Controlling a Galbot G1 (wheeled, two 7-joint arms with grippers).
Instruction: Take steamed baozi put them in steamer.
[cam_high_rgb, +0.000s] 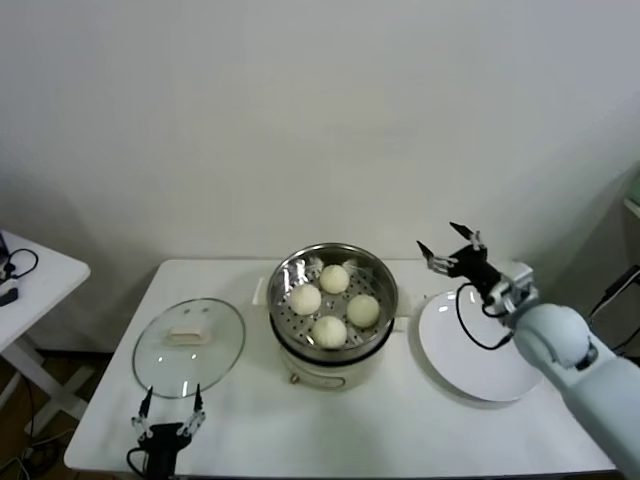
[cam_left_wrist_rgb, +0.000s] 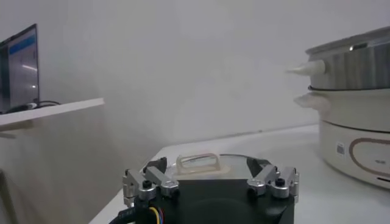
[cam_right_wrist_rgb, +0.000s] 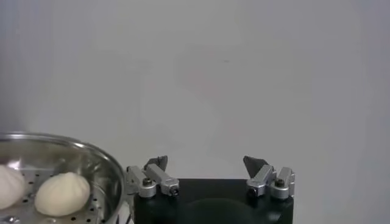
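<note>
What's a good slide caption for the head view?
Four steamed baozi sit in the steamer; the open right end effector hovers beside it.

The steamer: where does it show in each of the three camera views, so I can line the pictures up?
Head view: the steamer stands mid-table between the glass lid and the white plate, four baozi inside.
Left wrist view: its steel wall on the cream base, at the picture's edge beyond the lid.
Right wrist view: its rim in the corner, beside the open right gripper.
Shared landmark: the steamer's shiny rim.
</note>
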